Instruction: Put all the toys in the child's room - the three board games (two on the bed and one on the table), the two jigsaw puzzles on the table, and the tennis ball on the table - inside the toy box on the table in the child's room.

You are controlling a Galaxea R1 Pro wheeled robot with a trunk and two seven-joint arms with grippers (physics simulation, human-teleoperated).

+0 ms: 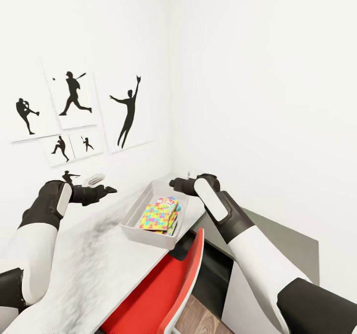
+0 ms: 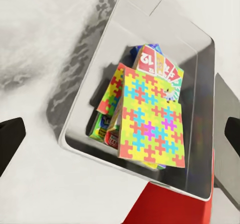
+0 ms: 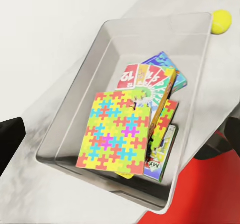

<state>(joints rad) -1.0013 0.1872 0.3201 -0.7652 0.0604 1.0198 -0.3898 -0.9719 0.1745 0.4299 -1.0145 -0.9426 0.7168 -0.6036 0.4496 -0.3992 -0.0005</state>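
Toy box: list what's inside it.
In the toy box: a jigsaw puzzle box on top, a board game box marked 12, more boxes beneath, mostly covered. The tennis ball lies outside.

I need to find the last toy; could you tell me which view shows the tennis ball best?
The right wrist view: the tennis ball lies on the table just outside the toy box. The head and left wrist views give no clear sight of it.

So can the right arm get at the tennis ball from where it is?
Probably yes. The ball lies on the table just outside the toy box, beside its wall, with nothing on or against it. The right gripper hovers over the box, fingers apart and empty.
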